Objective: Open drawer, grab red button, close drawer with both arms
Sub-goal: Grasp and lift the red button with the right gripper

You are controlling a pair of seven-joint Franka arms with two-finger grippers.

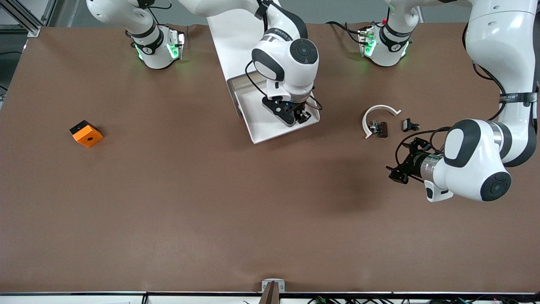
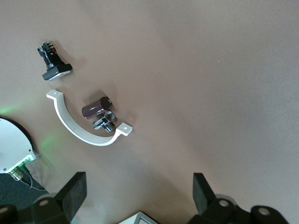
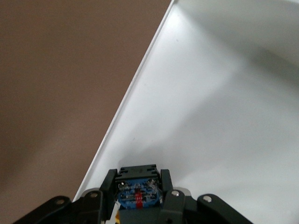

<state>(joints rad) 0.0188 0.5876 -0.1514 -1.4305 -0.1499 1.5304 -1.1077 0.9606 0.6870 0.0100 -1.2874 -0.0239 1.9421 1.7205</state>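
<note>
The white cabinet's drawer (image 1: 262, 136) stands pulled out toward the front camera. My right gripper (image 1: 296, 115) is down inside it, near the corner toward the left arm's end. In the right wrist view, the right gripper (image 3: 138, 196) is shut on the button (image 3: 138, 186). The button's black-blue body with a red mark sits between the fingers, over the drawer's white floor (image 3: 210, 116). My left gripper (image 1: 395, 174) is open and empty, high over bare table nearer the front camera than the white arc. Its fingers (image 2: 72, 191) stand wide apart.
An orange square block (image 1: 86, 134) lies toward the right arm's end. A white arc (image 1: 379, 112) with small black-brown parts (image 1: 379, 128) and another small part (image 1: 410, 124) lies beside the drawer, toward the left arm's end. The arc (image 2: 79, 128) also shows in the left wrist view.
</note>
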